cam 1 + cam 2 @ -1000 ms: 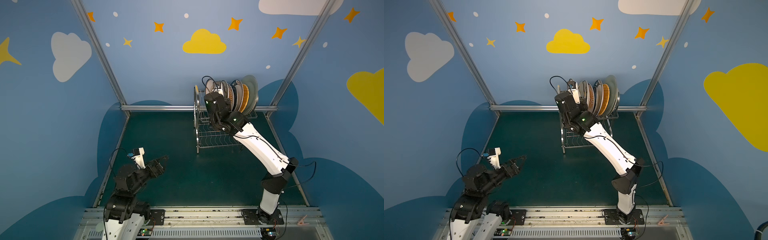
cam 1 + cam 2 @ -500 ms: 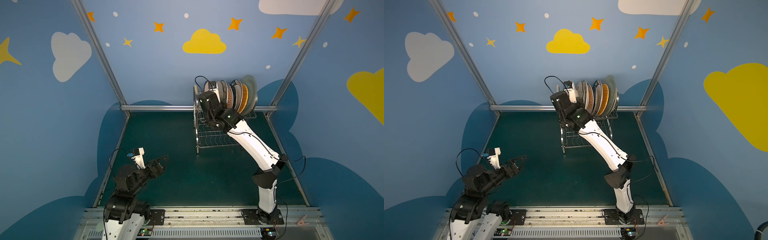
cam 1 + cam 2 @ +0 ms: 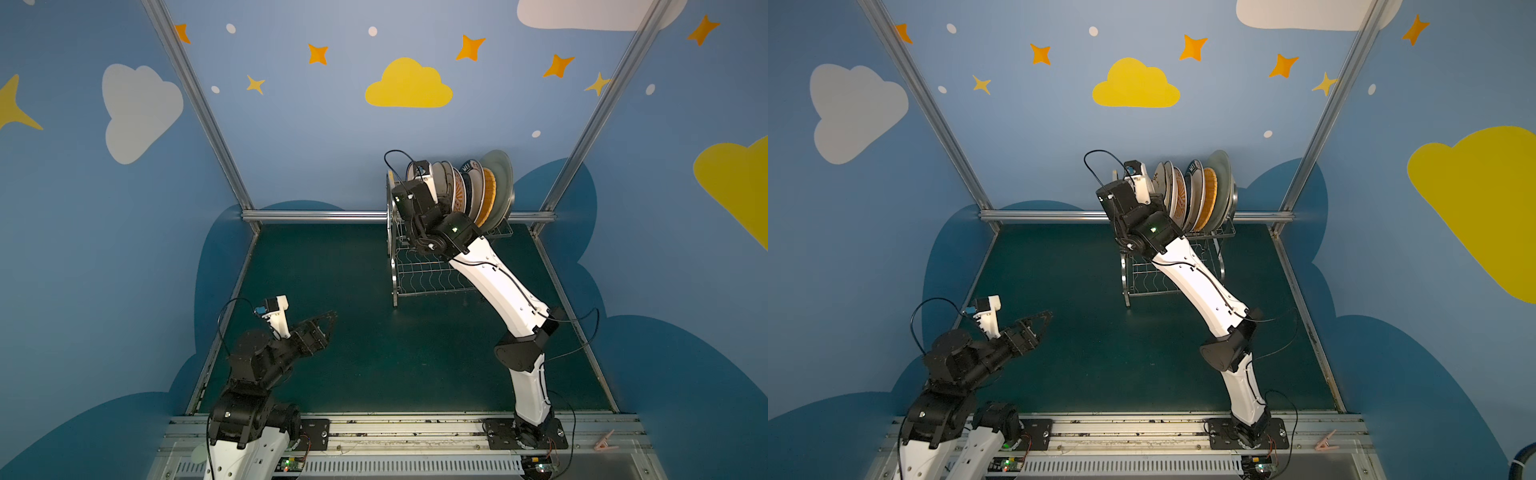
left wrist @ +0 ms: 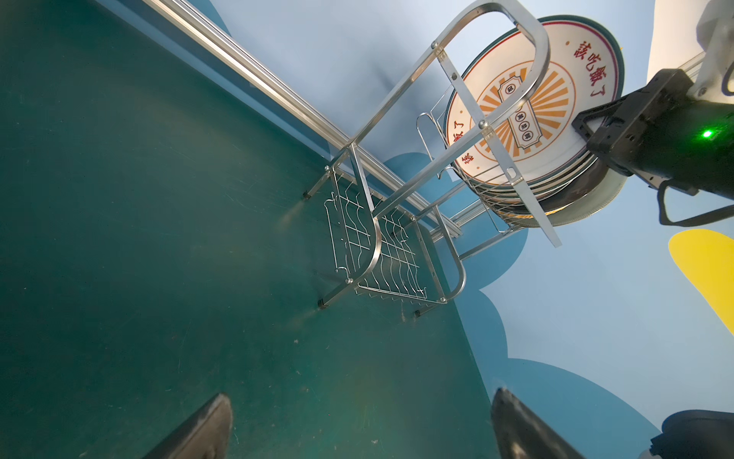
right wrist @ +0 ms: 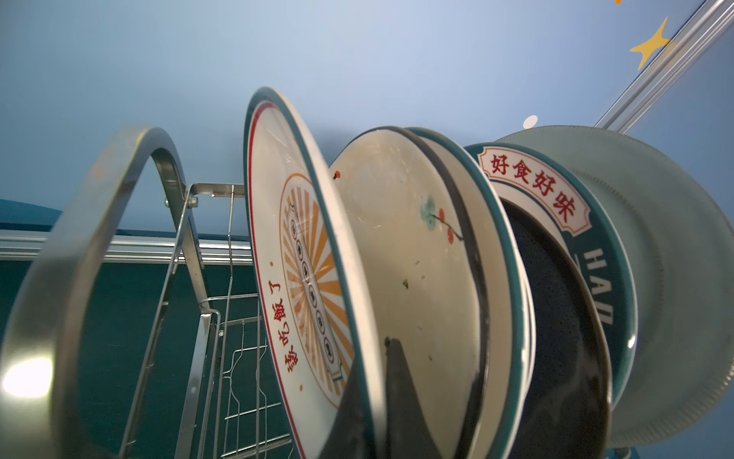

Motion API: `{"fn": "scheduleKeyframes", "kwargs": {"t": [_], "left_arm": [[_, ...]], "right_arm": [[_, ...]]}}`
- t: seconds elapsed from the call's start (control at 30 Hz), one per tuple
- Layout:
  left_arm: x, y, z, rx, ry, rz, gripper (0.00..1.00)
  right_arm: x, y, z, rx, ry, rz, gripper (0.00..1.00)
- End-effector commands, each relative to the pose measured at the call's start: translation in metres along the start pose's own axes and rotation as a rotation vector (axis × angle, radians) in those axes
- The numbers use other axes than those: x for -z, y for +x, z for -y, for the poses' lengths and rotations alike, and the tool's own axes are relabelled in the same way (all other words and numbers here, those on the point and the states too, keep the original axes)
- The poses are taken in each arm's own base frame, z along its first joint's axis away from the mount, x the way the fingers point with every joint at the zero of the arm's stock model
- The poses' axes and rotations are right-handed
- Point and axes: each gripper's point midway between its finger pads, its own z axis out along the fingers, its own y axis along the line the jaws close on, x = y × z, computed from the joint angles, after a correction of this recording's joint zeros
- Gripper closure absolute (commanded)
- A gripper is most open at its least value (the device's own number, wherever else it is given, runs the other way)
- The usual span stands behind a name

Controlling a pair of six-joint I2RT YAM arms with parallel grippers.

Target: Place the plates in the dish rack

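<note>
Swung leftward since one second ago, toward end slot of shiny stainless-steel wire dish rack (image 3: 391, 249). Right gripper (image 5: 371, 381) pinching rim of round orange-sunburst white plate (image 5: 302, 258), kept near upright to seat between wires beside racked plates (image 3: 478, 195). Left gripper (image 3: 326, 322) spread wide, empty, parked well apart.

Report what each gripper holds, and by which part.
The right gripper is shut on the rim of the orange-sunburst plate in the dish rack. The left gripper is open, holding nothing.
</note>
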Motion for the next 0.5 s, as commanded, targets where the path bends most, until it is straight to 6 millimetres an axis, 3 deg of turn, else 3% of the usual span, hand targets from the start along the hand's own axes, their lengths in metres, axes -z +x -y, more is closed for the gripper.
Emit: {"fn": "scheduleKeyframes", "kwargs": {"t": [0.0, 0.23, 0.47], "left_arm": [[0.0010, -0.0014, 0.0003, -0.010, 0.003, 0.013, 0.00], [0.0009, -0.0016, -0.0003, -0.009, -0.001, 0.014, 0.00], [0.0009, -0.0013, -0.0011, -0.008, -0.003, 0.014, 0.00]], "right_arm": [[-0.0019, -0.0037, -0.0147, -0.089, -0.036, 0.013, 0.99], [-0.0025, -0.0009, -0.0236, -0.106, -0.077, -0.003, 0.88], [-0.0064, -0.0083, -0.0208, -0.104, -0.062, 0.023, 0.97]]}}
